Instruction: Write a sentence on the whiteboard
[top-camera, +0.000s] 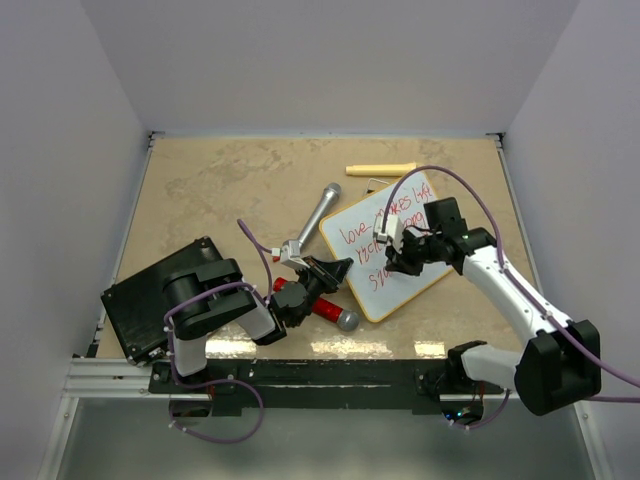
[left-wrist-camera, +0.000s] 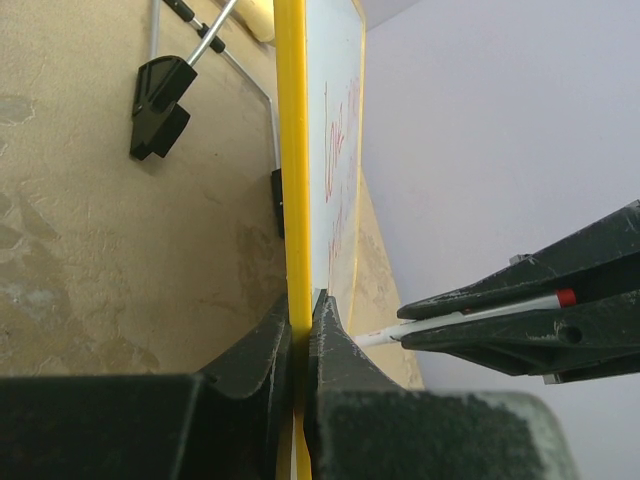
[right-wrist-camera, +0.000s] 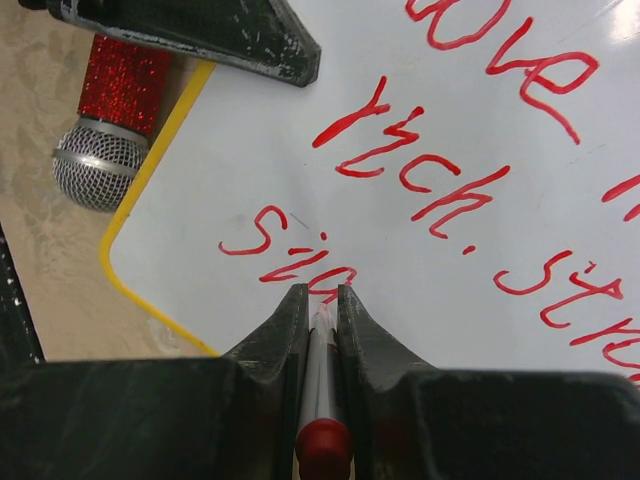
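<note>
The whiteboard (top-camera: 395, 275) lies at the table's centre right, and its frame looks yellow here. The sentence (top-camera: 385, 232) is in red, in three lines starting with "love". My left gripper (top-camera: 338, 270) is shut on the board's left edge; in the left wrist view (left-wrist-camera: 300, 318) the jaws pinch the yellow frame (left-wrist-camera: 291, 180). My right gripper (top-camera: 397, 262) is shut on a red-capped marker (right-wrist-camera: 322, 400). Its tip touches the board (right-wrist-camera: 250, 140) at the third line of the sentence (right-wrist-camera: 300, 255), which reads like "sig". The marker also shows in the left wrist view (left-wrist-camera: 470, 317).
A silver microphone (top-camera: 318, 212) lies left of the board. A red glitter microphone (top-camera: 325, 308) lies under my left gripper. A pale yellow stick (top-camera: 380, 168) lies behind the board. A black flat box (top-camera: 150, 300) sits at the near left. The board's wire feet (left-wrist-camera: 160, 95) stick out underneath.
</note>
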